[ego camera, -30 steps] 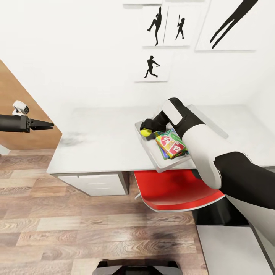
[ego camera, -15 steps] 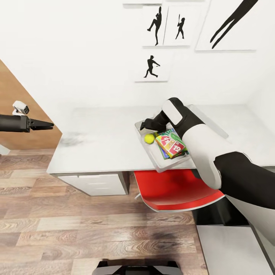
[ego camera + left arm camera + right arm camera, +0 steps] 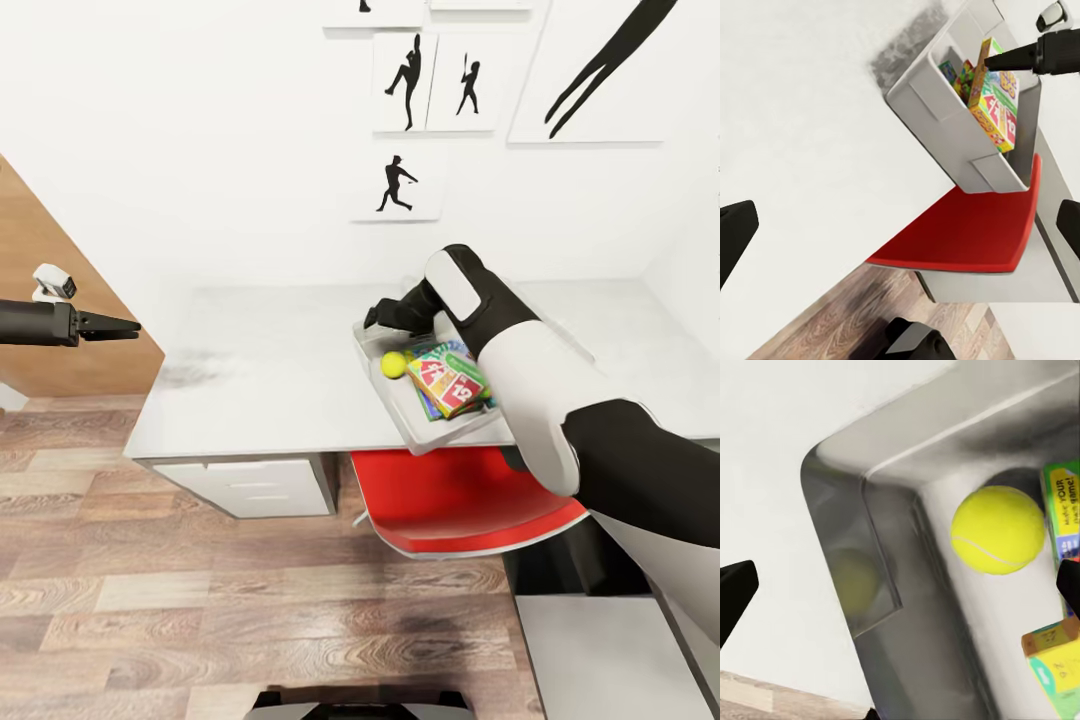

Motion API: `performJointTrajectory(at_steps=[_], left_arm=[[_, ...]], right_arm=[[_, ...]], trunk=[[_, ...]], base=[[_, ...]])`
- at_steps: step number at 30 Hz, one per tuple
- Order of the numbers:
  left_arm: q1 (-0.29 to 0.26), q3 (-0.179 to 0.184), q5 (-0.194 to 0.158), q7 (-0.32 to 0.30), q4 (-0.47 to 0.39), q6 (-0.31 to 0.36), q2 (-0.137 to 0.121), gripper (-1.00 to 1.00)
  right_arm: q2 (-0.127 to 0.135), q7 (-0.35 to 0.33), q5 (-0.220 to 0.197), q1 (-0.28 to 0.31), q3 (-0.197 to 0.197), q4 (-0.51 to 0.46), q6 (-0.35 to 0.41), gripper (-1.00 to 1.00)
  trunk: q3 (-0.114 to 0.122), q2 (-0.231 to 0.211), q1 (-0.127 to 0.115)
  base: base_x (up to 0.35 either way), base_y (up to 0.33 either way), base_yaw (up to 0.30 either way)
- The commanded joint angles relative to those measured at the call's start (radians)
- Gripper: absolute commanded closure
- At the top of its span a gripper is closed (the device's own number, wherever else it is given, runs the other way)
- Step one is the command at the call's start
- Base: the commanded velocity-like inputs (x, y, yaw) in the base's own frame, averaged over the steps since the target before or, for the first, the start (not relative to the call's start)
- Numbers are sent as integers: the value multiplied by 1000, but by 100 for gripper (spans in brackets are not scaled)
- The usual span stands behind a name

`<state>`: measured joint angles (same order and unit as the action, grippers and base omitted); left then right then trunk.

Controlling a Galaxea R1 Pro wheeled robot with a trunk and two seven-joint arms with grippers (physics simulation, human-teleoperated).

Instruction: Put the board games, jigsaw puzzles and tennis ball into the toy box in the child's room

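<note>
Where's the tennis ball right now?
In the head view the ball lies inside the toy box on the table, beside the game boxes, just below the right end effector.

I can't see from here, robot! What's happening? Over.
Right claw open above toy box. Tennis ball lies inside, beside the games. Left claw idle. Nothing blocking.

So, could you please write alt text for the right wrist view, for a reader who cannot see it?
A yellow tennis ball lies loose on the floor of the grey toy box, next to the edges of colourful game boxes. The right gripper's dark fingers stand wide apart above the box, which rests on the pale table.
</note>
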<state>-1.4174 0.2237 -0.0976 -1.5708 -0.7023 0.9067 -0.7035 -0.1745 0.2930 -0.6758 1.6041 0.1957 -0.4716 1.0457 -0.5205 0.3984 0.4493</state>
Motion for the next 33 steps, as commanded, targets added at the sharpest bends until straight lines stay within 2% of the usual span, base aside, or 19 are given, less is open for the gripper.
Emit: performJointTrajectory(at_steps=[1, 8, 16, 18, 20, 22, 27, 28, 29, 30, 33], left_arm=[[-2, 8, -10, 0, 1, 11, -2, -100], [-2, 7, -10, 0, 1, 11, -3, -100], [-2, 8, -10, 0, 1, 11, -31, -100], [-2, 7, -11, 0, 0, 11, -35, -100], [-2, 7, -10, 0, 0, 11, -37, -100], [-2, 7, -9, 0, 0, 11, -38, -100], [-2, 7, -8, 0, 0, 11, -40, -100], [-2, 7, -8, 0, 0, 11, -41, -100], [-2, 7, -8, 0, 0, 11, -42, -100], [-2, 7, -8, 0, 0, 11, -44, -100], [-2, 8, -9, 0, 0, 11, -52, -100]], right_arm=[[0, 10, -10, 0, 3, -12, 1, -100], [0, 8, -25, -29, -3, -169, 1, -100], [0, 4, -37, -49, -7, -222, 1, -100], [0, 2, -74, -71, -9, -260, 1, -100], [16, 1, -125, -91, -14, -295, 1, -100], [59, 0, -211, -115, -17, -333, 1, -100], [216, 0, -448, -189, -18, -415, 1, -100], [231, 0, -473, -199, -18, -427, 1, -100], [274, 0, -550, -233, -18, -465, 1, -100], [288, 0, -577, -245, -18, -478, 1, -100], [378, 0, -727, -326, -19, -561, 1, -100]], trunk=[[0, 2, 1], [11, 2, 1], [24, 2, 1], [28, 2, 1], [31, 2, 1], [34, 2, 1], [42, 2, 1], [44, 2, 1], [46, 2, 1], [47, 2, 1], [52, 2, 1]], base=[[0, 0, 0], [0, 0, 0], [0, 0, -50], [0, 0, -69], [0, 0, -70], [0, 0, -72], [0, 0, -73], [0, 0, -73], [0, 0, -73], [0, 0, -73], [0, 0, -73]])
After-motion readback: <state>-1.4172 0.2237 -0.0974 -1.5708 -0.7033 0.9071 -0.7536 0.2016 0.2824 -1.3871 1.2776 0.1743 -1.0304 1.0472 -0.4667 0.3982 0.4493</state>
